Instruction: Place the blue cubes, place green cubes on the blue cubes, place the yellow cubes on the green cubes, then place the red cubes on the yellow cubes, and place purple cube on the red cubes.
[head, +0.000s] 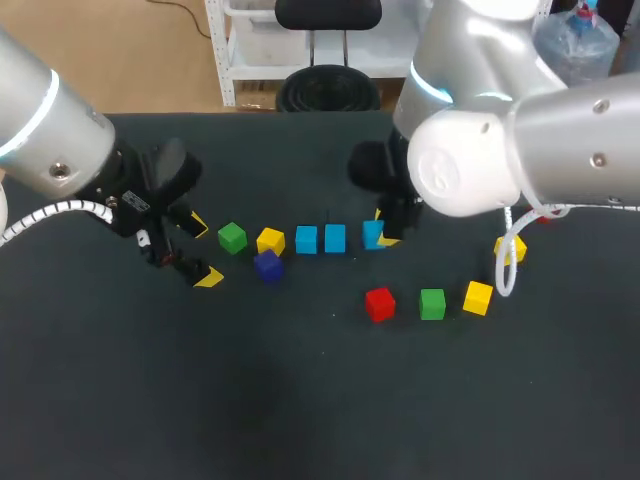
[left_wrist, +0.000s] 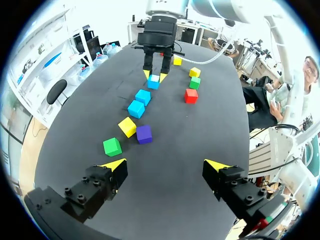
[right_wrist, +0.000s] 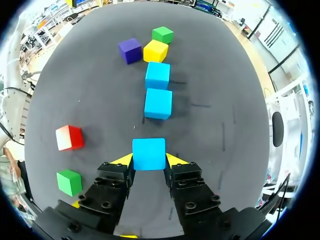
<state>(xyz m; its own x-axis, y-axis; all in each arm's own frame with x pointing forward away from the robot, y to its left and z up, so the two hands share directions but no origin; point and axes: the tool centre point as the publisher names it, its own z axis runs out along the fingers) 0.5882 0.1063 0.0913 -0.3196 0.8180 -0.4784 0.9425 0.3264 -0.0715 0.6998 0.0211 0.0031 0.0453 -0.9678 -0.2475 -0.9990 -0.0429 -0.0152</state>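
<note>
Two blue cubes (head: 306, 239) (head: 335, 238) sit side by side mid-table. A third blue cube (head: 373, 234) (right_wrist: 149, 154) is in line just to their right, and my right gripper (head: 381, 236) (right_wrist: 149, 160) is shut on it. Whether that cube rests on the table I cannot tell. Left of the row lie a yellow cube (head: 270, 240), a green cube (head: 232, 237) and a purple cube (head: 267, 265). My left gripper (head: 204, 251) (left_wrist: 165, 165) stands open and empty left of the green cube (left_wrist: 112, 146).
Nearer the front right lie a red cube (head: 379, 304), a green cube (head: 432, 303) and a yellow cube (head: 478, 297). Another yellow cube (head: 510, 249) sits further right behind a white cable (head: 503, 262) of my right arm.
</note>
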